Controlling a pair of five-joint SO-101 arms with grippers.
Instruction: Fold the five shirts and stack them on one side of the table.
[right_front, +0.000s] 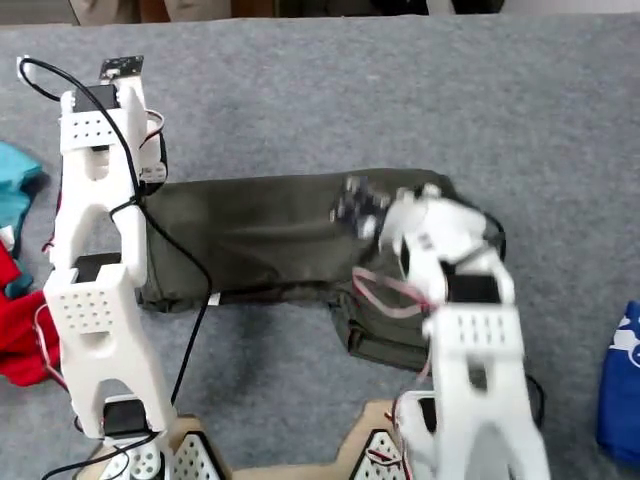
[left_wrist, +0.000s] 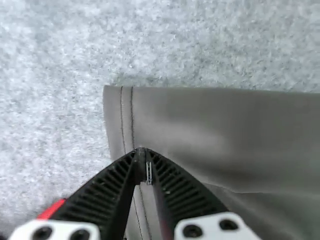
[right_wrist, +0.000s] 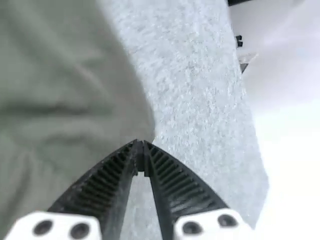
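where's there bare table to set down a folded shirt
The wide far strip of table beyond the olive shirt is bare. So is the patch between the right arm and the blue shirt. Crowded: the left edge, where red shirt and teal shirt lie beside the left arm.

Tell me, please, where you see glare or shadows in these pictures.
Right wrist view: past the table everything is washed out white. Left wrist view: even light, a thin shadow beside the olive shirt. High view: soft light, no glare.
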